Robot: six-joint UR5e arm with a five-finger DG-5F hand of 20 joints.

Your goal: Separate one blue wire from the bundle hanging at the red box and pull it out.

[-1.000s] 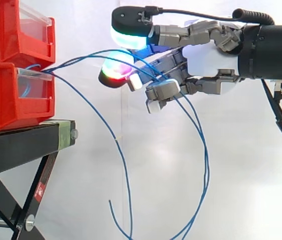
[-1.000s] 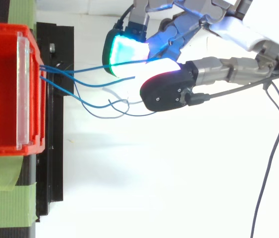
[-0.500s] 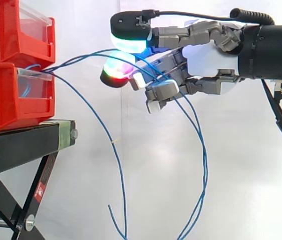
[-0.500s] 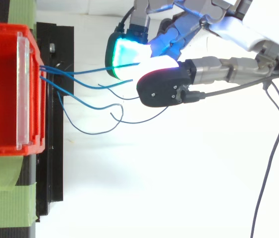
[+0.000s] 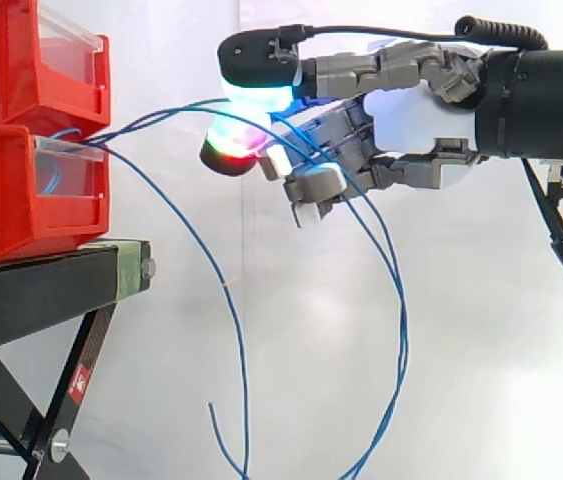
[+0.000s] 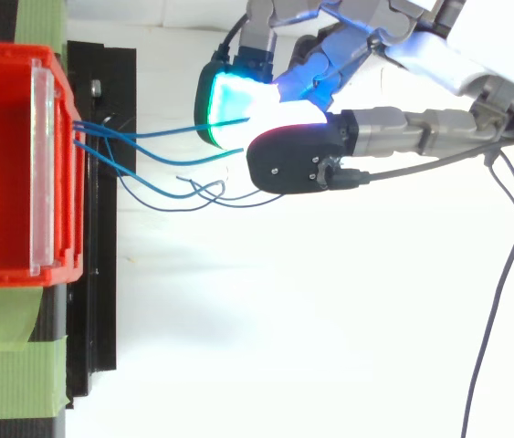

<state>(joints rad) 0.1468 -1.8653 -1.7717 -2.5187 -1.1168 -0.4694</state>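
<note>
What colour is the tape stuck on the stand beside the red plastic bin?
Light green; the flat tape strip shows best in the top view.

This appears to be a robotics laboratory, arranged as a small test cell. A plain white curtain [image 5: 491, 380] closes off the whole background. Two red plastic storage bins [image 5: 1, 190] are stacked on a black folding stand [image 5: 41, 290], and strips of green tape [image 6: 19, 383] are stuck on the stand beside them. An industrial robot arm [image 5: 551, 100] carrying a mechanical hand [image 5: 411, 120] with glowing fingertips reaches in from the side. Thin blue wires [image 5: 406, 330] hang out of the lower bin as a test piece.
</note>
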